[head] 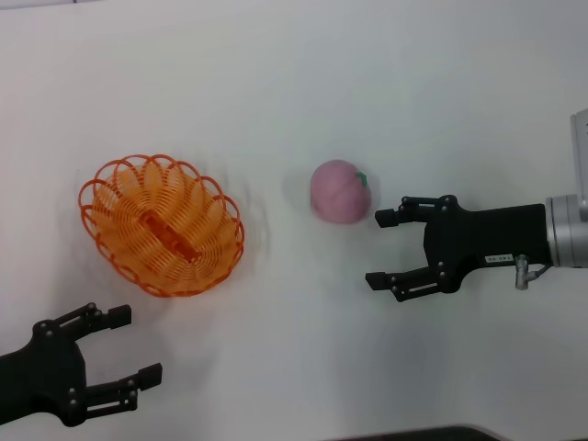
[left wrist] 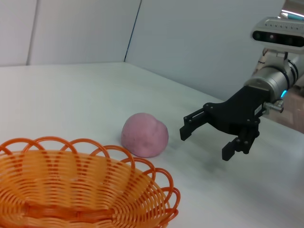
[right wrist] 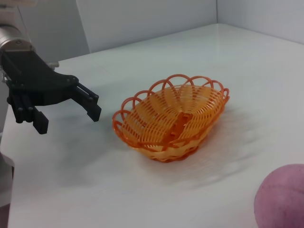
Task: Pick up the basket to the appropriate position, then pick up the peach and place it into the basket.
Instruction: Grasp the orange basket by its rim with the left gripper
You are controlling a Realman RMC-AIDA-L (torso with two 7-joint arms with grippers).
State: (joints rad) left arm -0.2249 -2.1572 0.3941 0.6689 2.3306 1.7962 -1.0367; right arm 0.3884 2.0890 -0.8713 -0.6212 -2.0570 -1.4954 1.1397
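The orange wire basket [head: 163, 223] stands on the white table at the left; it also shows in the left wrist view [left wrist: 76, 190] and the right wrist view [right wrist: 173, 116]. The pink peach [head: 340, 191] lies right of it, apart from it, with its green leaf mark on the right side; it shows too in the left wrist view [left wrist: 144, 135] and the right wrist view [right wrist: 281, 198]. My right gripper [head: 379, 249] is open and empty, just right of and a little nearer than the peach. My left gripper [head: 131, 343] is open and empty, near the front edge, below the basket.
The white table [head: 294, 83] runs out to a dark front edge [head: 413, 434] at the bottom. White walls stand behind it in the wrist views.
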